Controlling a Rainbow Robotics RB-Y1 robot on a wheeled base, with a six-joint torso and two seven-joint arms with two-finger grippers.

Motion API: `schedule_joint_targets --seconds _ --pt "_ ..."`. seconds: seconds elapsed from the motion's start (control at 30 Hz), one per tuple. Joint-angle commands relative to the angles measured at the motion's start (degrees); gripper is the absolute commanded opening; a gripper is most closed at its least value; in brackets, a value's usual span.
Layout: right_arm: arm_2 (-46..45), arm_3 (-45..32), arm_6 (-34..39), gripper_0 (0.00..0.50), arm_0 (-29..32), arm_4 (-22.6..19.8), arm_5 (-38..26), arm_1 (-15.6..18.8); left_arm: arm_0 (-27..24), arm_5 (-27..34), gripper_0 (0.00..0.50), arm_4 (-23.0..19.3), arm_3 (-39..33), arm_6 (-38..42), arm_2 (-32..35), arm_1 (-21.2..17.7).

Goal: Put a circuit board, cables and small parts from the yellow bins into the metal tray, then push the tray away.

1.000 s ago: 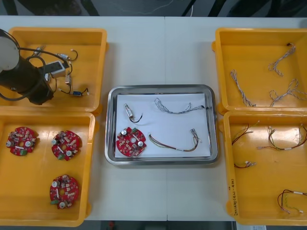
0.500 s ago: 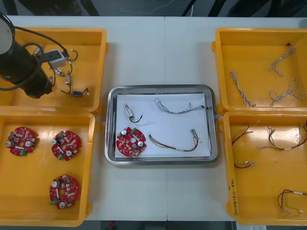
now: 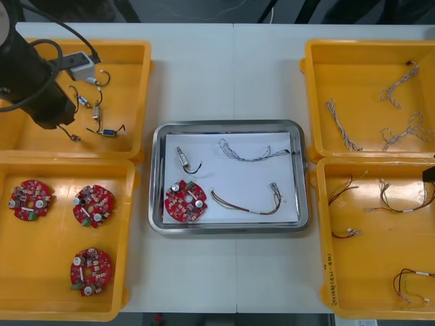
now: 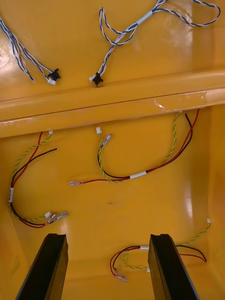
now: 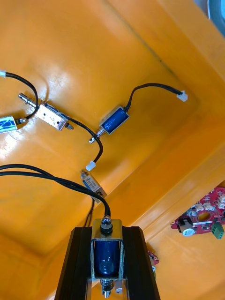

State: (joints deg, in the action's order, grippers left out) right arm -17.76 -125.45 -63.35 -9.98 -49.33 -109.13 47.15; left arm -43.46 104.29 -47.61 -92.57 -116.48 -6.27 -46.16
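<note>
Gripping a small part (image 5: 107, 257) by its body, likely so its lead dangles free, the left gripper (image 5: 107, 234) hangs over the far-left bin (image 3: 144, 49), the tray (image 3: 158, 224) near. The right gripper (image 4: 108, 239) hovers wide open over cables (image 4: 140, 174).

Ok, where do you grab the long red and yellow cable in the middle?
Probably at the white tag on the red and yellow cable, where its wires bunch. Come down with the open right gripper, closing across the wires: it lies flat, ends splayed. The left gripper holds a small metal part.
</note>
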Motion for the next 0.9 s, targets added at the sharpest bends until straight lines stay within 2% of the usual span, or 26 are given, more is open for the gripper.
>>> schedule_joint_targets --seconds 0.03,0.33,0.9 --pt "0.62 -1.20 -2.57 0.500 0.49 -0.33 0.76 -0.48 -4.08 1.44 0.000 -1.26 -1.82 6.35 3.81 -1.12" --pt "0.62 -1.64 -3.01 0.500 0.31 -0.77 0.76 -0.48 -4.17 0.12 0.000 0.41 -1.73 6.35 4.69 -0.51" --pt "0.62 -1.64 -3.10 0.500 0.31 -0.77 0.67 -0.48 -4.35 1.79 0.000 1.55 -1.73 9.25 4.60 0.02"
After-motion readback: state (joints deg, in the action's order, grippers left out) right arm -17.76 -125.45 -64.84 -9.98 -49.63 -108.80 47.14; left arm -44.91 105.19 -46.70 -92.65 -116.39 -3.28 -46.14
